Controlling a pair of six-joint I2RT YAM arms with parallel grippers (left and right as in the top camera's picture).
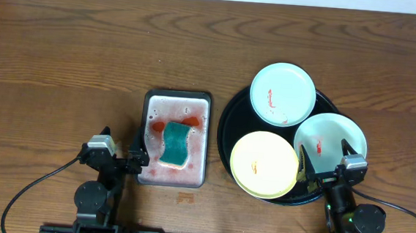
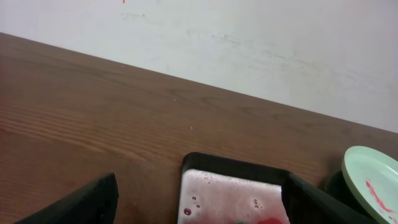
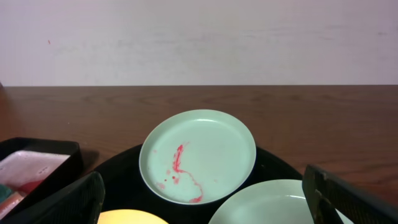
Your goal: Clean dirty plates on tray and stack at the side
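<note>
**Three dirty plates [image 1: 283, 94] wait on the tray [image 1: 226, 125]**

At lower left, my left gripper [image 1: 121, 151] is spread wide and holds nothing. It sits at the edge of a silver pan [image 1: 178, 98] that contains pink soapy water [image 1: 193, 119] and a green sponge [image 1: 176, 144]. At lower right, my right gripper [image 1: 325, 155] is just as wide and also empty, over the black tray's near edge. The tray carries one yellow plate [image 1: 263, 163] and two mint plates [image 1: 331, 136], all smeared red. They crowd together, and the far one overhangs the rim. Lifting one carelessly could tip its neighbour.

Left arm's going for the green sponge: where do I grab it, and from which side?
Pinch the green sponge across its narrow width at mid-length, coming straight down from above. It lies flat in the silver pan, long axis pointing away from the robot, and the pan's raised walls block a sideways approach.
</note>
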